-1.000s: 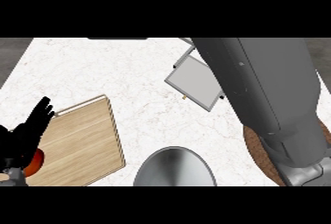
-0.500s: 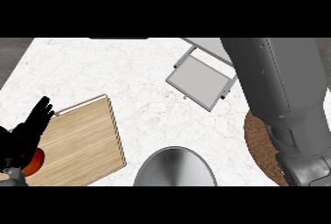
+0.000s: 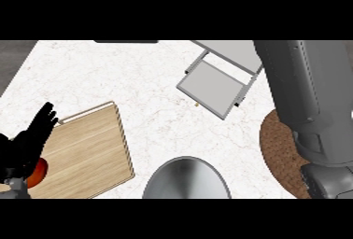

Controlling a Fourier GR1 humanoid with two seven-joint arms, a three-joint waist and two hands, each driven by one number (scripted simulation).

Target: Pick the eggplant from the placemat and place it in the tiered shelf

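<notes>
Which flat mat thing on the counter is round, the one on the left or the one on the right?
The right one: the brown placemat under the grey forearm has a curved edge. The wooden board on the left is rectangular with straight edges.

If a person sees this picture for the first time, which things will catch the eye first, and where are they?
The big grey right forearm fills the right side, crossing over a brown round placemat at the lower right. The grey tiered shelf sits at the upper middle of the white counter. At the left, the black left hand rests open over a wooden cutting board, and a grey bowl shows at the bottom centre.
</notes>
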